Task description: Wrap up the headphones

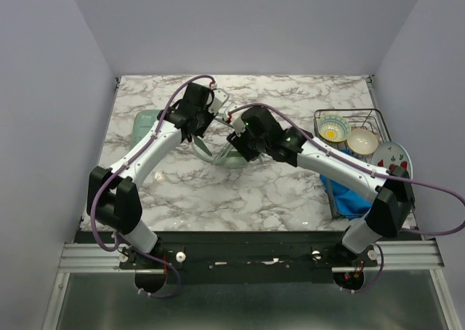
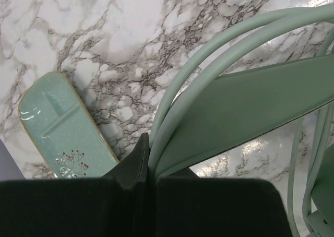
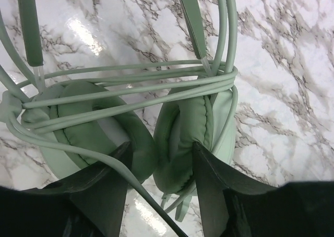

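Now the left fingers (image 2: 139, 163) pinch the headphones (image 2: 245, 111) by headband (image 2: 282, 85) and cable (image 2: 209, 53) loops. The right fingers (image 3: 215, 195) stand spread at the two cable-wound ear cups.

The pale mint-green over-ear headphones (image 1: 227, 154) stood near the middle of the white marble desk (image 1: 189, 192). Their two padded ear cups (image 3: 99, 127) were close side by side, the thin matching cable (image 3: 130, 85) was wound around both in several turns, and the arched headband (image 2: 250, 111) rose above them.
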Robot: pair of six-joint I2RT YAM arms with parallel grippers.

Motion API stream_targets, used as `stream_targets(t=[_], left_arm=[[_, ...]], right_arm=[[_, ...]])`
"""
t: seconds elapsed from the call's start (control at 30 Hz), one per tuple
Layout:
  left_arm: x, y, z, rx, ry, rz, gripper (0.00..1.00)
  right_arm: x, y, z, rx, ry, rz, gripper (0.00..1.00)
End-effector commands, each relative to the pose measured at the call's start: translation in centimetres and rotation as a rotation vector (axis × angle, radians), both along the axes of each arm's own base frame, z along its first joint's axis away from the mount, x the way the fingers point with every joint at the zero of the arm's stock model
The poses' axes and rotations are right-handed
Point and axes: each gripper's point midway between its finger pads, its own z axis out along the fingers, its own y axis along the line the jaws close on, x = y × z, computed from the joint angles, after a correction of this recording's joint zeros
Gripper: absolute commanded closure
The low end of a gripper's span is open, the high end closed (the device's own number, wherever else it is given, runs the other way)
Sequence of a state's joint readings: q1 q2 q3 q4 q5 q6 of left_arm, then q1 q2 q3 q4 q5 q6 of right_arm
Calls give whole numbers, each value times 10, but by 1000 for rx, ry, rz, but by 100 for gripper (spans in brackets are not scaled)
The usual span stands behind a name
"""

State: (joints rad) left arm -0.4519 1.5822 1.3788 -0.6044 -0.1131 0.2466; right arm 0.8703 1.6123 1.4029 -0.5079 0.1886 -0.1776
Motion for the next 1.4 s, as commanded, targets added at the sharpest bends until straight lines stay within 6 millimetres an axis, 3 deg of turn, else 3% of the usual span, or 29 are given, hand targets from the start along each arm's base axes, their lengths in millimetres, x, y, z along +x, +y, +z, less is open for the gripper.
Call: stream_targets(t=[0.0,0.23,0.3,0.4,0.43,0.53,0.7,0.9,1.0,1.17,1.2,1.23,1.37], left_arm=[[-38,-30,-9,-113,162,-151,100],[-40,-35,-14,-120,182,-182,100],[-38,-37,-12,-126,182,-183,100],[-35,-40,-12,-134,184,-179,100],[-34,-41,-14,-141,193,-174,100],[-31,-43,-14,-143,192,-167,100],[-28,-41,-19,-109,181,-188,100],[-32,-46,-21,-102,155,-285,100],[-39,-50,-21,-115,156,-326,100],[-45,-51,-17,-136,154,-348,100],[-44,-51,-13,-136,147,-337,100],[-40,-44,-12,-109,141,-298,100],[-38,-37,-1,-104,130,-230,100]], right_arm=[[11,-14,10,-25,-59,69,40],[6,-10,22,27,-64,97,39],[6,-8,25,41,-66,100,44],[2,1,29,70,-53,137,69],[2,1,30,73,-53,138,82],[7,-5,34,61,-77,102,99],[11,-19,44,27,-119,61,99],[35,-57,48,-182,-250,-44,99],[46,-69,45,-269,-310,-86,88],[40,-53,31,-214,-287,6,82],[37,-52,25,-207,-275,21,78],[34,-49,22,-187,-264,36,65],[28,-46,12,-142,-230,70,50]])
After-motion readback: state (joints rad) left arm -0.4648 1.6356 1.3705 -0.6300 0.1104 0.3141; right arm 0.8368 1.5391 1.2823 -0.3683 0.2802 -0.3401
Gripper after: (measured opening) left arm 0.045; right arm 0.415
